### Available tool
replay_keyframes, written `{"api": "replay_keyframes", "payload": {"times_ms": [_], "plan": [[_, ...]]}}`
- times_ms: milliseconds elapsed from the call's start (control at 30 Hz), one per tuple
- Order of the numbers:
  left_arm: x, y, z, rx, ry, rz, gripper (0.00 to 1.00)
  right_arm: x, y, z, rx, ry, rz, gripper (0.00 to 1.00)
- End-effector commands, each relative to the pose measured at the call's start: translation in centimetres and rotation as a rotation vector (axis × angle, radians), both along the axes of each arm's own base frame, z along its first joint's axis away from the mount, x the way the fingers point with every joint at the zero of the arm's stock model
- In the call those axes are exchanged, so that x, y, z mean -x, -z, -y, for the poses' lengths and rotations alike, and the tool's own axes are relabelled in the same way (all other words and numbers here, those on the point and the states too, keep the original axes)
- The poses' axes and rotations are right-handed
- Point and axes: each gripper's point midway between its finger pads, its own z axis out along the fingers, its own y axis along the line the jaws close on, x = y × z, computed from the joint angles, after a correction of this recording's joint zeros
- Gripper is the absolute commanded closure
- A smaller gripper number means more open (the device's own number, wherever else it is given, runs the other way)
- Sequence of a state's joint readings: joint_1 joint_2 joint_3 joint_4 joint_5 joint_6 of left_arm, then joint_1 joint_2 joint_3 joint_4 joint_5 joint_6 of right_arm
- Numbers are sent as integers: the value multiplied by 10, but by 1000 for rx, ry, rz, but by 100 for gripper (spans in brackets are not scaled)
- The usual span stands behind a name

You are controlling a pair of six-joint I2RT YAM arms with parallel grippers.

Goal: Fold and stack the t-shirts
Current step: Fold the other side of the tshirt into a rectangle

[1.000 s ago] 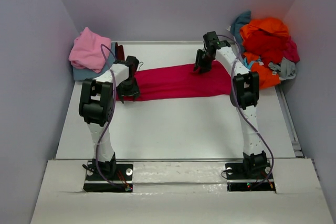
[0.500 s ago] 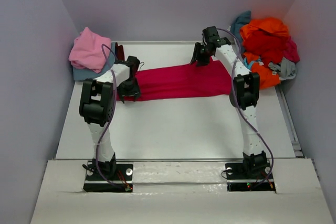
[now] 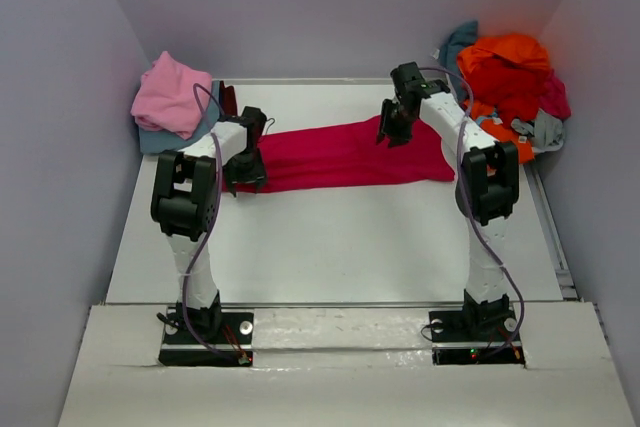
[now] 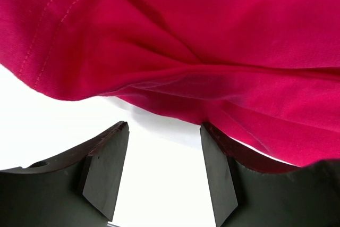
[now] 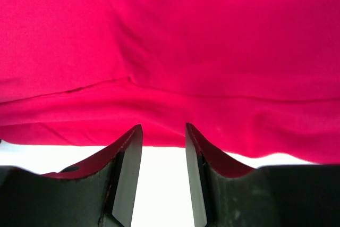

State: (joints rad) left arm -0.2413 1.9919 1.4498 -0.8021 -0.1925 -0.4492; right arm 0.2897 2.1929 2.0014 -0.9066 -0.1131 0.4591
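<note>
Now the magenta-red t-shirt (image 3: 340,155) lies as a long, softly creased band across the far half of the table (image 3: 330,247). The left gripper (image 4: 164,128) sits at its left end, jaws apart, with the stitched hem just past the tips. The right gripper (image 5: 163,127) is over the shirt, right of middle, jaws also apart and gripping nothing. For a clean fold, both should pinch the doubled edge low and level, because this limp knit will likely sag and bunch. A pink tee (image 3: 170,95) tops a small pile far left, and an orange-red heap (image 3: 510,72) sits far right.

L end effector (image 4: 163,131) jaws apart; R end effector (image 5: 163,131) same.
</note>
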Motion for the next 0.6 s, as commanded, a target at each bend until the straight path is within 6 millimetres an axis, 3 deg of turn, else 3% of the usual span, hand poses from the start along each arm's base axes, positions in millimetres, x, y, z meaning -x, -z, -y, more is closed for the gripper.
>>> {"api": "replay_keyframes", "payload": {"times_ms": [0, 267, 367, 567], "plan": [[-14, -36, -3, -41, 2, 98, 32, 28, 2, 12, 34, 69, -44, 59], [-30, -69, 2, -104, 27, 199, 32, 46, 25, 17, 42, 103, -107, 76], [-34, -79, 3, -121, 31, 226, 32, 45, 26, 17, 41, 108, -106, 78], [-32, -61, 5, -115, 36, 186, 32, 42, 28, 14, 36, 103, -109, 78]]}}
